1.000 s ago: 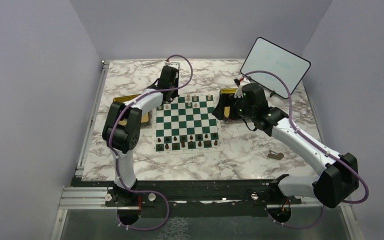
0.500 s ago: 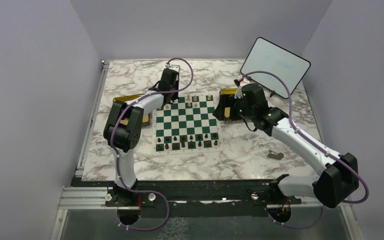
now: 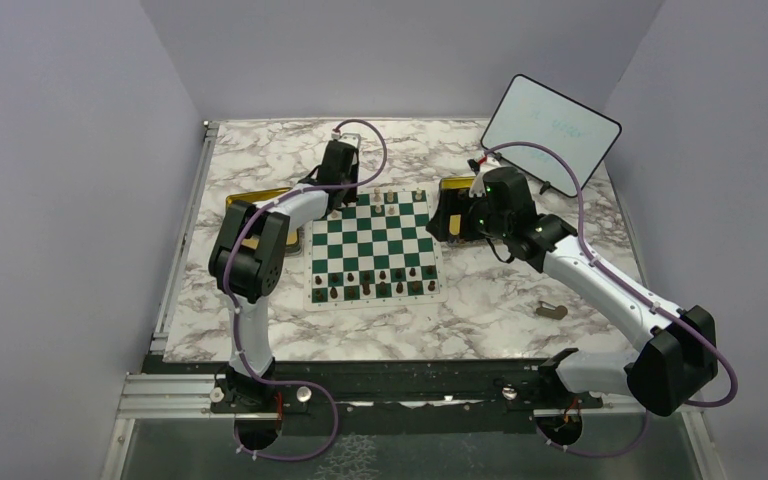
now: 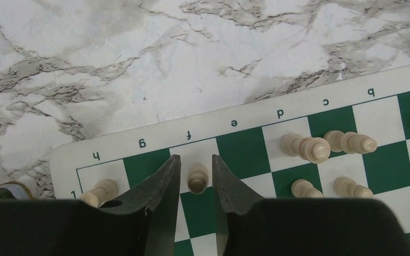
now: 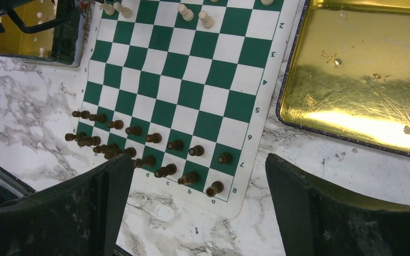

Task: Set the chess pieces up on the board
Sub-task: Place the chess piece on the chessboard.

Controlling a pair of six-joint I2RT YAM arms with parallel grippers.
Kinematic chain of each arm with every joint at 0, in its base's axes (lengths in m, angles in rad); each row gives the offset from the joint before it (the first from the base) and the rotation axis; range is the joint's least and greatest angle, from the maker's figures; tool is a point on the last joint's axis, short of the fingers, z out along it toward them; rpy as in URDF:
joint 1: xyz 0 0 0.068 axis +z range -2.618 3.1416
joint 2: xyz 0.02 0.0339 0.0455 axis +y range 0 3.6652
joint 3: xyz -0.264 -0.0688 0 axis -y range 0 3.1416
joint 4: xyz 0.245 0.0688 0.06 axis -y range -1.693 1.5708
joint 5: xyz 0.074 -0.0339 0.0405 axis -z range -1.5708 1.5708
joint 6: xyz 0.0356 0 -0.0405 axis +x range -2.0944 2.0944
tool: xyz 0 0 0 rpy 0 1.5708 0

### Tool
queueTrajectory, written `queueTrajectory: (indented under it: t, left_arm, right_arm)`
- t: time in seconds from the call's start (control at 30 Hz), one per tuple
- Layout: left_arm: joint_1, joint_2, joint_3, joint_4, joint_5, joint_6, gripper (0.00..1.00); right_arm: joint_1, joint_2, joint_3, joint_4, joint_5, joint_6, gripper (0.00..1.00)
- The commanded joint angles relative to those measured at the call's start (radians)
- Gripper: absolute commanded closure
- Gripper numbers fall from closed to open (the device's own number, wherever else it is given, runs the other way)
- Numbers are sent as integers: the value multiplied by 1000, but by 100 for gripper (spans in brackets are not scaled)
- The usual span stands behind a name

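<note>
Marbled table between lavender walls carried the green-and-white board at its middle. Over the board's far-left corner the left claw pointed down, its fingers narrowly parted on either side of one upright cream piece in the far row, a thin gap showing at each side, so the piece stood released. Other cream pieces stood just right of it. Dark pieces filled two rows along the near edge. The right claw hung spread wide and empty above the board's right edge, beside a gold tray.
</note>
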Motion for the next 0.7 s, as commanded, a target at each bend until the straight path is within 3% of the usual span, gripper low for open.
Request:
queueTrajectory:
  t: [0.0,0.67]
  left_arm:
    - [-5,2,-8,12,-2,9,70]
    - [-4,-123,145,-187,-19,-9,61]
  right_arm:
    - [-7,2,32,-13,25,-13,0]
    - [-7,-30,14,-9,17,-5,0]
